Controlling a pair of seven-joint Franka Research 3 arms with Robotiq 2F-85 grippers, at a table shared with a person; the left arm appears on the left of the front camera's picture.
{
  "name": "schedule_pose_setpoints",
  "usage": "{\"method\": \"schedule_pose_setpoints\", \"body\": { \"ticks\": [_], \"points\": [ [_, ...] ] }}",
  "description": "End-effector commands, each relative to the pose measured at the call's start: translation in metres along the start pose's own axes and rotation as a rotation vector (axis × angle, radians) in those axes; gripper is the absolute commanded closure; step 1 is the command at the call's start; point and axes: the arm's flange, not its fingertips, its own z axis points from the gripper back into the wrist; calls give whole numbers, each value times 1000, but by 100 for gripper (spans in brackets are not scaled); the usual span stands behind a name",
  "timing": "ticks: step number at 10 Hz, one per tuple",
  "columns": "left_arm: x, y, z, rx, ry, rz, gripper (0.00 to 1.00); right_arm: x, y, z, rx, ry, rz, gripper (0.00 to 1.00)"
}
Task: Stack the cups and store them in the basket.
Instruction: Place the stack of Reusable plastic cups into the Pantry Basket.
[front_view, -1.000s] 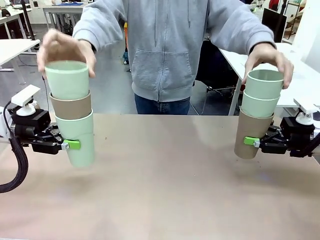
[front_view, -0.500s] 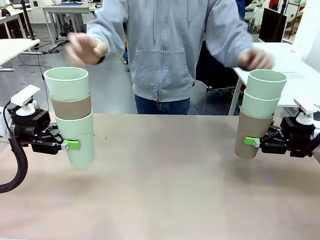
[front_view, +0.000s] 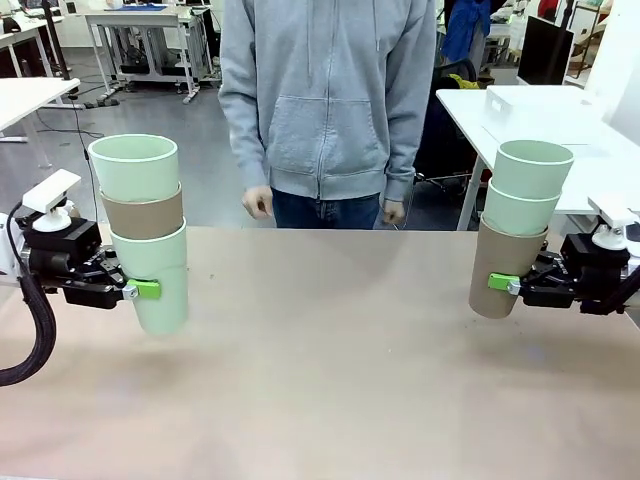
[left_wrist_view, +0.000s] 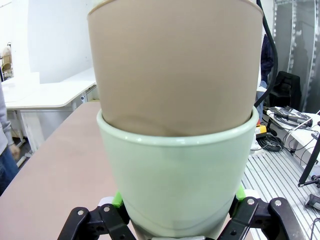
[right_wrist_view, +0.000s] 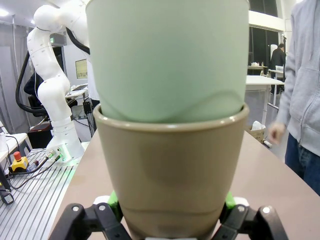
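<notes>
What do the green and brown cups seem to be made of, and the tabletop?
Green cups: probably plastic, matte; smooth walls, rounded rim, no glare. Brown cups: same look, likely matte plastic. Tabletop: perhaps laminate, smooth tan with faint sheen.

Left pincer (front_view: 152, 290) and right pincer (front_view: 500, 284) are black with green pads (front_view: 146, 289)

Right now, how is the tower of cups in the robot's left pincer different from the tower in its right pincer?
The left tower of tall matte tumblers goes mint green, tan-brown, mint green from the bottom; the right tower goes tan-brown, mint green, mint green. The left pincer squeezes a mint green bottom cup; the right pincer squeezes a tan-brown bottom cup. Both towers have three cups, upright, held above the brown table.
</notes>
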Motion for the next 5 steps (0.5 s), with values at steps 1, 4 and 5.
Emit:
{"method": "schedule_pose_setpoints", "body": {
  "ticks": [1, 4, 5],
  "points": [
    [3, -1, 2, 2, -8, -13, 13, 4, 0, 0, -1, -1, 12, 16],
    [3, -1, 2, 2, -8, -13, 13, 4, 0, 0, -1, -1, 12, 16],
    [3, -1, 2, 2, -8, -13, 13, 4, 0, 0, -1, -1, 12, 16]
  ]
}}
